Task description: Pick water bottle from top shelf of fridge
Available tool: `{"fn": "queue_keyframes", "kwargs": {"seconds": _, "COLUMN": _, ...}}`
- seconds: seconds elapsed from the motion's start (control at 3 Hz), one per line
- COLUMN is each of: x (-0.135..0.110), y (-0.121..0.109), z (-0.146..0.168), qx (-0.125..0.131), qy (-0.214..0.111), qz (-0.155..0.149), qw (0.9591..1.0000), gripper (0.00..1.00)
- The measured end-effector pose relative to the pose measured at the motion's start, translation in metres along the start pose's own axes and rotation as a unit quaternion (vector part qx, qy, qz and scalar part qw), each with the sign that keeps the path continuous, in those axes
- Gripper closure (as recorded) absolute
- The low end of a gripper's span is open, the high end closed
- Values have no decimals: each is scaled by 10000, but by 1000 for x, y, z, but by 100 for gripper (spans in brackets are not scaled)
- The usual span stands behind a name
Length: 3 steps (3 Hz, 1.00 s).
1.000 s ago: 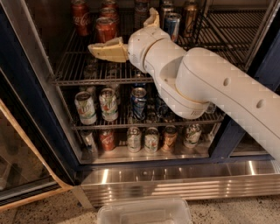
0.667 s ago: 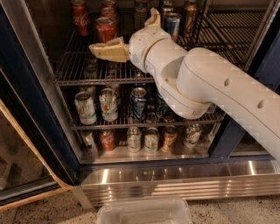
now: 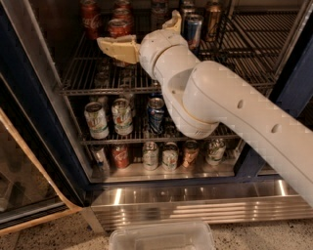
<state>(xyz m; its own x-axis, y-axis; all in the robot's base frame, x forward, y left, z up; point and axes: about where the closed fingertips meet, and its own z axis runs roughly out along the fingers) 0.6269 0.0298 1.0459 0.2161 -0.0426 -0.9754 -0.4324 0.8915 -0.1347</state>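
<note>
The fridge stands open with its dark frame at left. My gripper reaches in over the top shelf, the highest wire rack in view. Its two cream fingers are spread wide: one points left in front of a red can, the other points up beside a tall blue-silver can. Nothing is held. I cannot make out the water bottle; my wrist and arm cover much of the shelf's middle.
More red cans and a brown can stand at the shelf's back. The lower racks hold several cans. The glass door hangs open at left. A clear plastic bin lies on the floor below the steel base panel.
</note>
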Motion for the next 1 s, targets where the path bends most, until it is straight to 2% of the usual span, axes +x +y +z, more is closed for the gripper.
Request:
{"fn": "queue_keyframes", "kwargs": {"seconds": 0.33, "x": -17, "y": 3, "z": 3, "qx": 280, "qy": -131, "qz": 165, "qw": 9994, "gripper": 0}}
{"fn": "queue_keyframes", "kwargs": {"seconds": 0.67, "x": -25, "y": 4, "z": 6, "qx": 455, "qy": 49, "qz": 159, "qw": 9988, "gripper": 0}}
{"fn": "queue_keyframes", "kwargs": {"seconds": 1.0, "x": -24, "y": 7, "z": 6, "qx": 433, "qy": 130, "qz": 283, "qw": 9986, "gripper": 0}}
